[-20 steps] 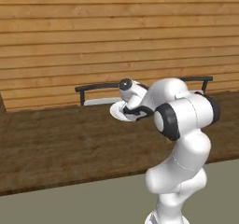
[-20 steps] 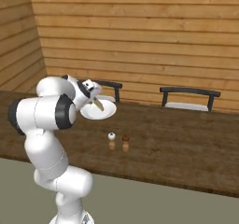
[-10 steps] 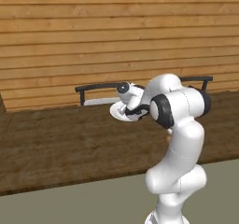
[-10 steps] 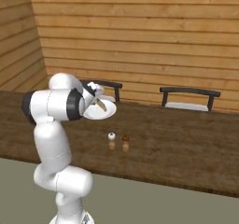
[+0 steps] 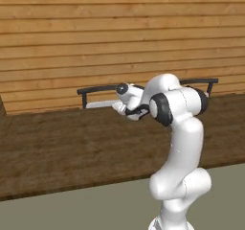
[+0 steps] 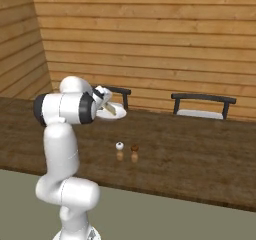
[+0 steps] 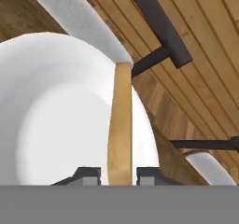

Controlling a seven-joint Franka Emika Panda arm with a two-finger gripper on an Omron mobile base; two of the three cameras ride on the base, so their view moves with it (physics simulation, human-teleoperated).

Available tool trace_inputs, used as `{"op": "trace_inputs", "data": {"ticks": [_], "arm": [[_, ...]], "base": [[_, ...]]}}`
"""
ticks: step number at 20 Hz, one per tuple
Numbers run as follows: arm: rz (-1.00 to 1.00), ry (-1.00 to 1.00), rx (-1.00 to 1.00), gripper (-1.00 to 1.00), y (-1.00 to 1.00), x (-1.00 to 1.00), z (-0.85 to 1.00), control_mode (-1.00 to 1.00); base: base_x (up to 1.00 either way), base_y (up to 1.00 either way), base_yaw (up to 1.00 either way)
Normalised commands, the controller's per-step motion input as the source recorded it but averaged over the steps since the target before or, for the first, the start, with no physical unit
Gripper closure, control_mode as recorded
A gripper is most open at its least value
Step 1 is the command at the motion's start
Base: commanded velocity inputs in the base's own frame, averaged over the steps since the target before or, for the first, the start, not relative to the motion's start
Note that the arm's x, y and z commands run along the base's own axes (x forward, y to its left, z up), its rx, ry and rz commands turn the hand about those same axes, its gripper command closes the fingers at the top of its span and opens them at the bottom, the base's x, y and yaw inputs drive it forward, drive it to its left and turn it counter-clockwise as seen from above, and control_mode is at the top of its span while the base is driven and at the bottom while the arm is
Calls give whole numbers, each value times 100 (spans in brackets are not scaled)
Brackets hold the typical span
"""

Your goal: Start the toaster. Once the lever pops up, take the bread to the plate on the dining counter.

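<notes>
Hovering over the round white shallow plate on the dark brown wood-grain worktop, the hand presents the thin tan bread slice edge-on between its fingertips, probably for a drop. Whether it is gripped or just released cannot be told.

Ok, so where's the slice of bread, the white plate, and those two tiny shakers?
Thin tan bread slice (image 7: 120, 125): hand view, middle of its edge.
Round white plate (image 7: 56, 120): hand view, bare centre of the dish.
Two small shakers (image 6: 120, 150): right base view, the white-topped one.
</notes>
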Motion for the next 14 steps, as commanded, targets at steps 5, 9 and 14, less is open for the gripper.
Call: {"op": "trace_inputs", "data": {"ticks": [5, 9, 14], "arm": [[1, -5, 0, -100, 6, -59, 2, -100], [5, -5, 0, -100, 0, -61, 26, -100], [4, -1, 3, -100, -14, -28, 49, -100]], "base": [[0, 0, 0], [0, 0, 0], [0, 0, 0]]}}
